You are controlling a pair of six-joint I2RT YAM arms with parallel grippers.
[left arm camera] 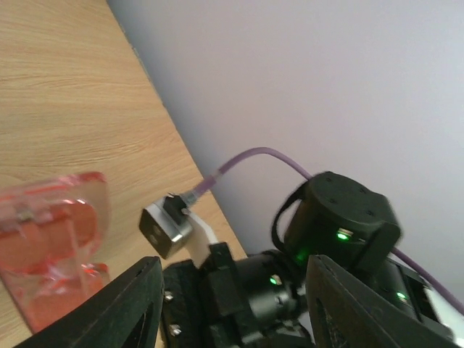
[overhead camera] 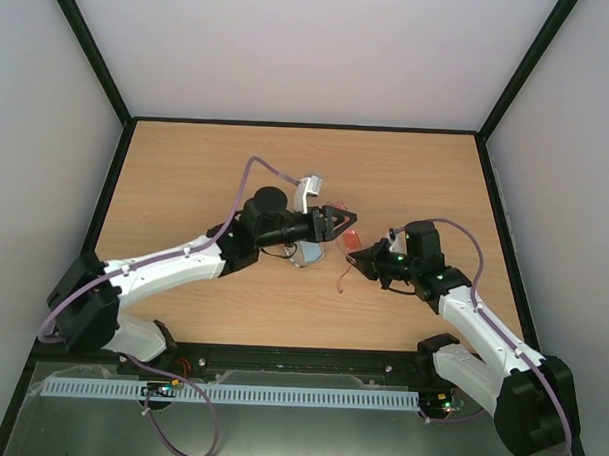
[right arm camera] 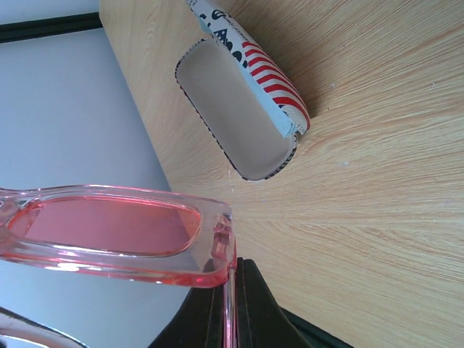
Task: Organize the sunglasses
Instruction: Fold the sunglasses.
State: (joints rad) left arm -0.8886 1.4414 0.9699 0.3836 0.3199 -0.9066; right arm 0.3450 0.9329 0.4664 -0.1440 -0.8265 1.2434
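**Sunglasses** (right arm camera: pixel 109 232): translucent red-pink frame, tinted lenses.
- Position: lifted off the table, over its middle, between the tips of the two arms.
- Hold: taken at one outer corner by the hinge, where the temple runs down between the fingers.
- Long axis: the front bar lies crosswise to those fingers and reaches out to the left of the right wrist view.

**Right gripper** (right arm camera: pixel 226 319): pinched onto that temple. This is your carrying arm.

**Left gripper** (left arm camera: pixel 233 272): fingers spread wide, nothing between them. In its own view the sunglasses sit just beside one finger, outside the gap. It is near, but has no hold.

**Case** (right arm camera: pixel 243 109): flag-patterned and lying on the table.
- Its open mouth is turned towards the right wrist camera.
- It lies beyond the front bar and apart from it.
- The mouth's long side runs on a diagonal, while the bar looks skewed to it.
- You will likely need to turn the bar into line with the mouth before feeding it in.
- The free temple may catch on the rim.

**Table** (overhead camera: pixel 187 164): wood-grain top, with plain pale walls behind and to both sides.
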